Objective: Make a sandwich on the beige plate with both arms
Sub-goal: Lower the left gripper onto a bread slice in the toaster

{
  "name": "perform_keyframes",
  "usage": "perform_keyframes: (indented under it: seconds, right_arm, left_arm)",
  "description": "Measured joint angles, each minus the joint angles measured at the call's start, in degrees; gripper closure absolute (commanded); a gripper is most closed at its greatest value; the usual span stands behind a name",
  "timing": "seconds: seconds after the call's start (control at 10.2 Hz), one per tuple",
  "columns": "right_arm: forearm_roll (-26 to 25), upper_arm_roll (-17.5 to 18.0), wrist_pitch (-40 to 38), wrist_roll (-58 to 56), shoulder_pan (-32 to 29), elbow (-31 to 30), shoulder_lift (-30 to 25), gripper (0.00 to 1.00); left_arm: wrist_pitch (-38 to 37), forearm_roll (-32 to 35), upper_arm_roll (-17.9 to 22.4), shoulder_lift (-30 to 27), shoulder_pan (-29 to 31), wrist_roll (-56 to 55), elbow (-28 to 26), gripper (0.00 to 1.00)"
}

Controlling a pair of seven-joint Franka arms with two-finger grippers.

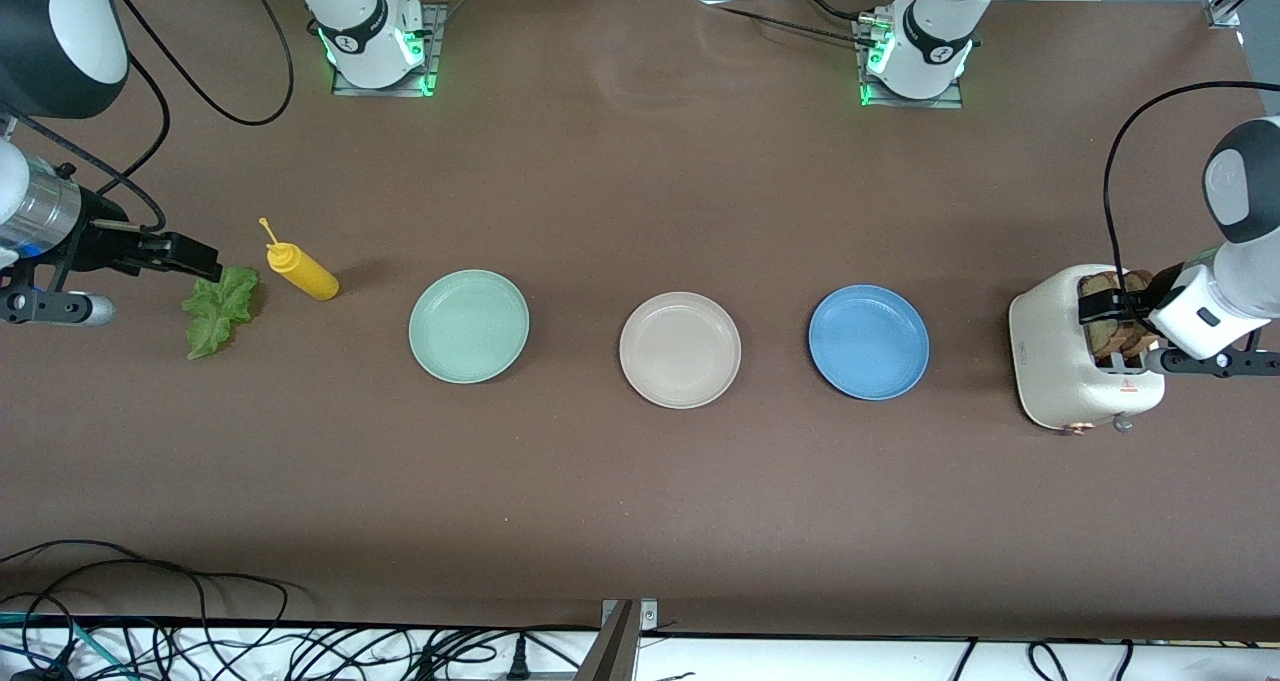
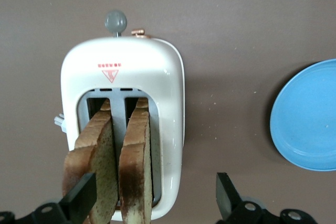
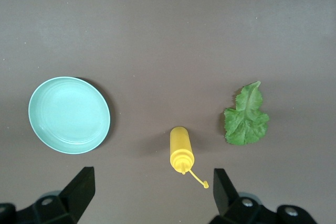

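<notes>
The beige plate sits bare on the desk, between the mint-green plate and the blue plate. No sandwich exists yet; its parts lie apart from the beige plate.

Toward the left arm's end of the desk, past the blue plate, stands the white toaster with two bread slices upright in its slots. The left end effector hovers over the toaster, fingers spread wide, straddling only the slice nearer the blue plate without gripping.

Toward the right arm's end, past the mint-green plate, lie the yellow squeeze bottle and, beside it, the lettuce leaf. The right end effector hangs over that area, fingers spread, holding nothing.

Likely step in hand: extract one slice. Recommended procedure:
- Centre the fingers on a single slice, not both.
- Grip across the flat faces near the top crust.
- Lift straight up to clear the slot walls.
- Keep the right arm away from the beige plate until the bread is placed.
</notes>
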Motion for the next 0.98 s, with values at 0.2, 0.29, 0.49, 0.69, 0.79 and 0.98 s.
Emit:
perform_keyframes:
  seconds: [0.2,0.29,0.49,0.69,0.79,0.98]
  right_arm:
    - [0.0,0.0,0.0,0.0,0.0,0.0,0.0,0.0]
    - [0.0,0.0,0.0,0.0,0.0,0.0,0.0,0.0]
    - [0.0,0.0,0.0,0.0,0.0,0.0,0.0,0.0]
    - [0.01,0.0,0.0,0.0,0.0,0.0,0.0,0.0]
    - [0.01,0.0,0.0,0.0,0.0,0.0,0.0,0.0]
    - [0.18,0.0,0.0,0.0,0.0,0.0,0.0,0.0]
  left_arm:
    - [0.14,0.0,0.0,0.0,0.78,-0.02,-1.53,0.12]
    - [0.14,0.0,0.0,0.0,1.24,-0.06,-2.2,0.4]
    - [0.11,0.0,0.0,0.0,1.62,-0.08,-3.03,0.8]
    - [0.1,0.0,-0.04,-0.09,1.62,-0.08,-3.0,1.0]
    - [0.1,0.0,-0.05,-0.15,1.62,-0.08,-2.9,1.0]
    - [0.1,0.0,-0.05,-0.21,1.65,-0.08,-2.85,1.0]
